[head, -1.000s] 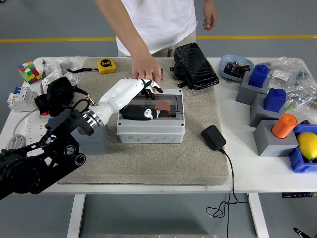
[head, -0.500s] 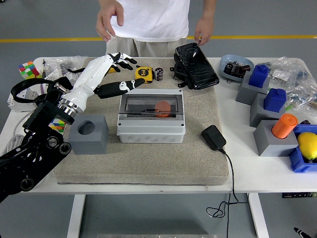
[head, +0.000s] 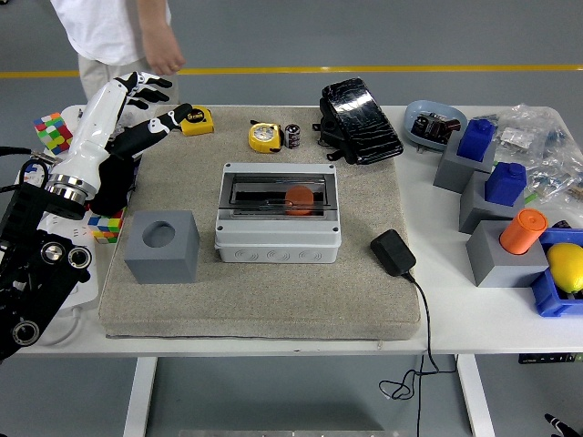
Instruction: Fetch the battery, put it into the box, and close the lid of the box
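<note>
The grey box (head: 278,235) stands in the middle of the beige mat with its clear lid down; an orange-red object (head: 299,198) shows through the lid. A small dark cylindrical battery (head: 292,136) stands upright behind the box, next to a yellow tape measure (head: 263,137). My left hand (head: 138,107), white with black fingertips, is raised at the far left of the table, fingers spread and empty, well away from the box and battery. A person stands at the top left; one hand (head: 164,59) hangs just above my left hand. Only the fingertips of my right hand are in view, at the bottom right corner.
A grey cube with a round hole (head: 162,246) sits left of the box. A second tape measure (head: 195,119), a black pouch (head: 359,120), a black adapter with its cable (head: 393,252), a Rubik's cube (head: 53,133) and blue and grey blocks (head: 496,182) at the right are around.
My left hand swung from over the box up and out to the far left. The person moved from the table's middle to the top left. A yellow tape measure now lies beside the battery.
</note>
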